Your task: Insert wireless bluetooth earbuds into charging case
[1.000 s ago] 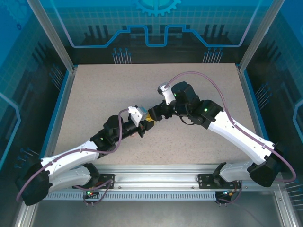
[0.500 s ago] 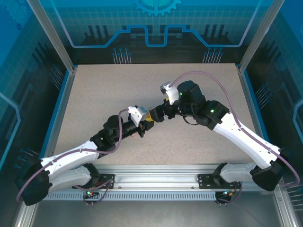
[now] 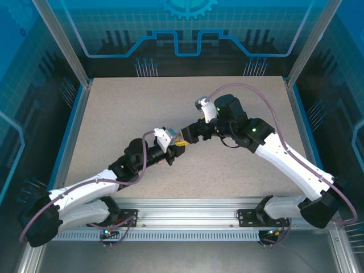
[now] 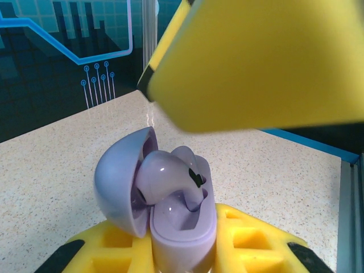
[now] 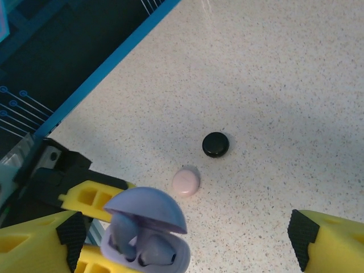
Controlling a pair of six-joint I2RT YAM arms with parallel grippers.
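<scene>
Looking down from the top camera, the two arms are reaching in from the near left and near right and meeting around the middle of the table (image 3: 114,108), but the cases are too tiny to make out there. The left wrist camera is giving the close-up: the left gripper (image 4: 182,250) is pinching the lilac case (image 4: 185,227) upright, lid flipped open, with a lilac earbud (image 4: 165,176) sitting in it and poking up over the rim (can't tell if it's fully seated). The right wrist camera is adding a black round case (image 5: 216,144) and a pale pink round case (image 5: 186,181), both closed, lying just beside each other on the table. The right gripper (image 5: 183,236) is standing spread wide, gripping nothing.
</scene>
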